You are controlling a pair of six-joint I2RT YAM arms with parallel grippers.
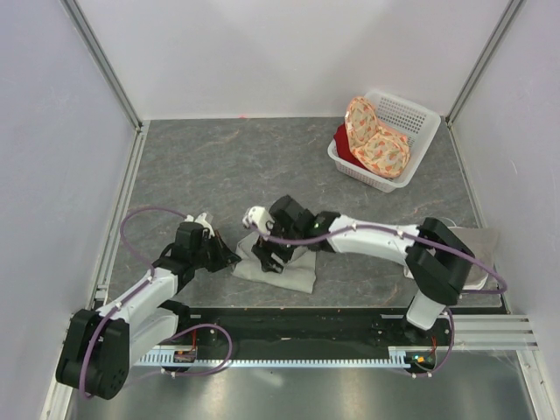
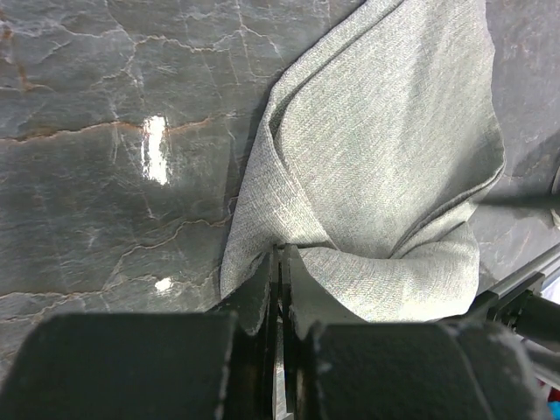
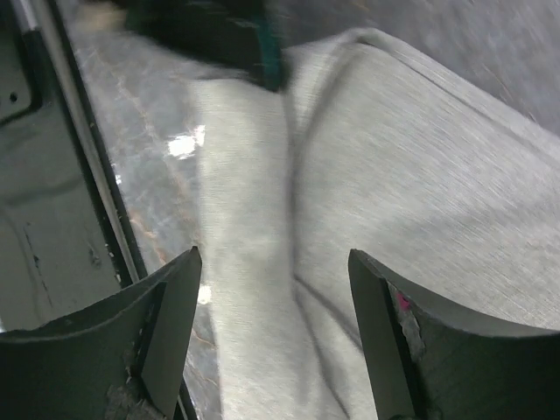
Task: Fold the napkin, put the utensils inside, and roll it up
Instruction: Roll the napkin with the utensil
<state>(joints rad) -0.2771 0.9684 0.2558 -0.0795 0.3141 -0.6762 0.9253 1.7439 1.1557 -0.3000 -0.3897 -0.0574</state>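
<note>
The sage-grey napkin [image 1: 293, 269] lies bunched and partly folded on the dark table in front of the arms. My left gripper [image 1: 229, 257] is shut on the napkin's left edge; in the left wrist view the closed jaws [image 2: 283, 254] pinch a fold of the cloth [image 2: 385, 166]. My right gripper [image 1: 267, 259] hangs over the napkin's middle, open and empty; in the right wrist view its fingers [image 3: 179, 302] stand wide apart above the cloth [image 3: 420, 192]. A dark piece [image 3: 262, 48], my left gripper, shows blurred at the top of that view. The fork is hidden.
A white basket [image 1: 418, 118] at the back right holds orange floral cloths [image 1: 376, 144] and a red cloth [image 1: 343, 140]. A paler beige-grey cloth [image 1: 477, 249] lies under my right arm near the right wall. A black rail [image 1: 297, 325] runs along the table's near edge.
</note>
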